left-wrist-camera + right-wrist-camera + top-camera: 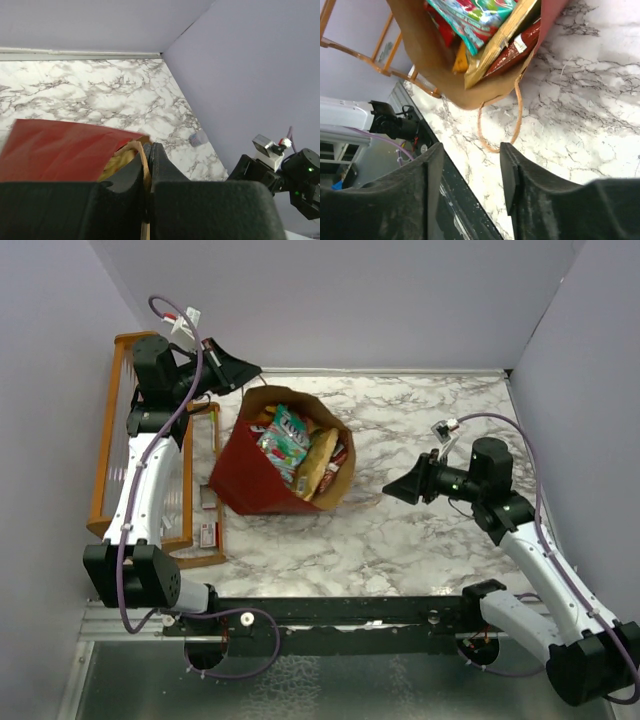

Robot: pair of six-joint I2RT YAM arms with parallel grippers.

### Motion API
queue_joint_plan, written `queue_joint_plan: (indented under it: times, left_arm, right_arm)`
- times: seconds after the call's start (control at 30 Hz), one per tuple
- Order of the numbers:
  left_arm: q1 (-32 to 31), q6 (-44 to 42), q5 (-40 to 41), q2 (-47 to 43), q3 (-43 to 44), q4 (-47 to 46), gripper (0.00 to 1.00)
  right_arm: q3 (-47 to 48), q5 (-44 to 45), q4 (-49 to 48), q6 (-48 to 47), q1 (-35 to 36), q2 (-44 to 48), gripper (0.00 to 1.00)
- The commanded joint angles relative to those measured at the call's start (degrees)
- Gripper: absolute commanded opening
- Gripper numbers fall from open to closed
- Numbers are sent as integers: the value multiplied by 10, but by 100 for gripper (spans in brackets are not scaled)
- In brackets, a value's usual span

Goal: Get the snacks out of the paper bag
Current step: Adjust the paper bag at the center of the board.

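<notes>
The paper bag [255, 475], dark red outside and brown inside, lies tipped on the marble table with its mouth open to the right. Inside it are snacks: a teal-white pouch [285, 438], an orange-brown chip bag [318, 462] and a dark red packet [335, 468]. My left gripper [256, 370] is at the bag's far rim, shut on a tan paper handle [145, 165]. My right gripper [390, 488] is open and empty, just right of the bag's mouth. The other handle [500, 125] sticks out from the bag's rim in a loop in front of it. The pouch [470, 15] also shows in the right wrist view.
An orange wooden rack [115, 450] stands at the left, next to the bag. Small packets [208, 533] lie by its lower corner. Grey walls close the back and the right side. A metal rail [330, 610] runs along the near edge.
</notes>
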State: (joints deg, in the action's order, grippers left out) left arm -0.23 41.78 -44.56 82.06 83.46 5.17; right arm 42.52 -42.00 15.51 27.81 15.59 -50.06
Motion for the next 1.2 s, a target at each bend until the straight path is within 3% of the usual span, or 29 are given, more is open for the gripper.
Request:
queue_joint_plan:
  times: [0.0, 0.23, 0.37, 0.57, 0.7, 0.87, 1.17]
  left_arm:
    - [-3, -39, -18, -70, -4, 1, 0]
    - [-4, -31, -56, -144, -110, -41, 0]
    - [-4, -22, -75, -173, -149, -54, 0]
    - [-8, 7, -92, -215, -180, -63, 0]
    - [-8, -3, -67, -244, -187, -33, 0]
    - [-8, -15, -57, -260, -200, 20, 0]
    - [-8, -14, -78, -292, -226, 18, 0]
  right_arm:
    - [11, -23, 3, -40, 2, -17, 54]
    - [-15, 48, 89, -86, 2, 37, 72]
    - [-35, -5, 68, -83, 2, 64, 73]
    - [-36, 25, 31, -29, 2, 22, 73]
    - [-75, 67, -60, 79, 2, -47, 73]
    - [-123, 86, -186, 104, 2, -144, 79]
    - [-156, -31, -487, 195, 3, -356, 77]
